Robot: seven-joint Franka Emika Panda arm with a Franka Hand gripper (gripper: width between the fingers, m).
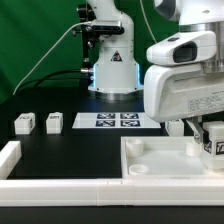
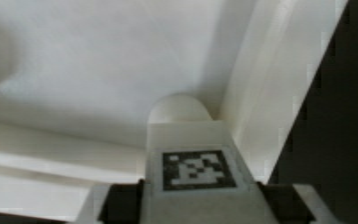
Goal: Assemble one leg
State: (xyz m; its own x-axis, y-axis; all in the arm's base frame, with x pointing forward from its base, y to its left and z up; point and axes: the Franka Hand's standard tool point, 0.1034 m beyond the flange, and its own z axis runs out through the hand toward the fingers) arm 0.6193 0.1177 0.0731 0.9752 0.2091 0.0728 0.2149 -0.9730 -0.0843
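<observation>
1. Your gripper (image 1: 207, 140) is clamped on the leg (image 1: 214, 146). In the wrist view the fingers (image 2: 126, 203) press on the two sides of the leg (image 2: 194, 150), and its square marker faces the camera.
2. The long axis of the leg runs straight out from the gripper and points down toward the white tray piece (image 1: 155, 172). The flat free end is the far end, away from the fingers.
3. This free end is over the inside of the white tray piece (image 2: 87, 120), just beside one of its side walls and near a corner. I cannot tell whether it already touches the floor of the piece or hangs a little above it.
4. I judge that the coming move depends on one thing: the free end must be in line with a round corner socket. The leg itself hides the spot under it, so you cannot confirm this line from here.
5. In the part of the white tray piece that shows, no leg stands. The round socket (image 1: 137, 148) at its corner toward the exterior view's left looks empty.
6. Two other legs (image 1: 25, 123) lie on the table (image 1: 70, 150) at the exterior view's left, near the marker board (image 1: 115, 121) and well apart from the gripper.
</observation>
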